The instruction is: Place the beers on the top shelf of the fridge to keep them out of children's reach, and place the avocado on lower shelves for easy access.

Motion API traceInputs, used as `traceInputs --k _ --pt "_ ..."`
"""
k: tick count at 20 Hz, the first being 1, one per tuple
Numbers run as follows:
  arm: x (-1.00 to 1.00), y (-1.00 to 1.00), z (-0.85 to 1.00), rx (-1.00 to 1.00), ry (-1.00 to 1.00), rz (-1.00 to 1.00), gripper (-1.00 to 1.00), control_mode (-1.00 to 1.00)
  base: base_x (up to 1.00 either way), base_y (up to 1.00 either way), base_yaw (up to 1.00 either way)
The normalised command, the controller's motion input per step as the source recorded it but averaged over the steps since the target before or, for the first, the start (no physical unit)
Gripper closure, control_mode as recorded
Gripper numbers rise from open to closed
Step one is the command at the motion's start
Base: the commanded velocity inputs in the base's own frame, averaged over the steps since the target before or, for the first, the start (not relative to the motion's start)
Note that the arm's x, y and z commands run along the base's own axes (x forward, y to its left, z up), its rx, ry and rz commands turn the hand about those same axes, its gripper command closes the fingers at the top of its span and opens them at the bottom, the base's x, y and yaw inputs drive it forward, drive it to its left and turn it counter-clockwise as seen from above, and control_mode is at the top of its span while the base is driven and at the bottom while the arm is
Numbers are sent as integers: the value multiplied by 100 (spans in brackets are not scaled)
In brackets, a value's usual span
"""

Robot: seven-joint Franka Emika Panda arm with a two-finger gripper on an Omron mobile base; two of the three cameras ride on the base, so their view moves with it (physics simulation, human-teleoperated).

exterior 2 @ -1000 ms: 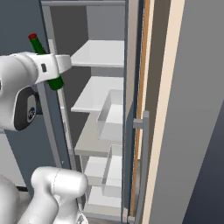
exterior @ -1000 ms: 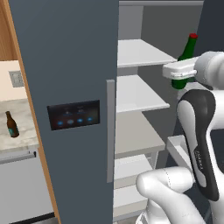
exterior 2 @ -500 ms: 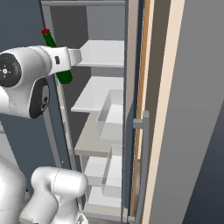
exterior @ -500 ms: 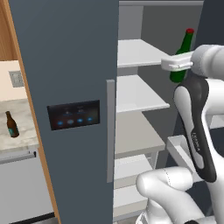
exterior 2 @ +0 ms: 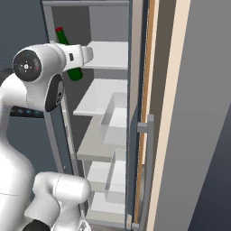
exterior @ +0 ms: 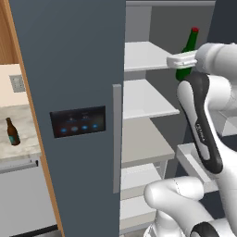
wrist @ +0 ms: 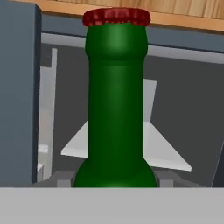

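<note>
The green beer (exterior: 187, 50) (exterior 2: 75, 73) (wrist: 116, 100) with a red cap stands nearly upright in my gripper (exterior: 183, 65) (exterior 2: 76, 57) (wrist: 114, 181), which is shut on its body. It hangs in the open fridge (exterior: 69, 69), just in front of and above the white top shelf (exterior: 143, 55) (exterior 2: 108, 54) (wrist: 164, 153). The lower shelves (exterior: 146, 99) (exterior 2: 101, 97) are stacked beneath. The brown beer (exterior: 12, 132) stands on the counter left of the fridge. The avocado is out of view.
The fridge door (exterior: 78, 152) with its grey bar handle (exterior: 116, 139) and lit black panel (exterior: 77, 121) stands left of the arm. Clear door bins (exterior 2: 115, 119) and a second handle (exterior 2: 149, 167) lie to the right, beside a wooden cabinet side (exterior 2: 180, 113).
The arm has lifted the green beer, brought it more upright and carried it forward into the fridge, up to the level of the top shelf.
</note>
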Motion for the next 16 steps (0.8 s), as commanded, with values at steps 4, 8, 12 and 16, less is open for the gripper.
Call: traceInputs --k 4,8,12,16 --pt "51 -10 0 0 0 0 100 -100 0 0 0" --pt "52 -7 0 0 0 0 100 -100 0 0 0" --pt "49 -1 0 0 0 0 100 -100 0 0 0" --pt "44 0 0 0 0 0 100 -100 0 0 0"
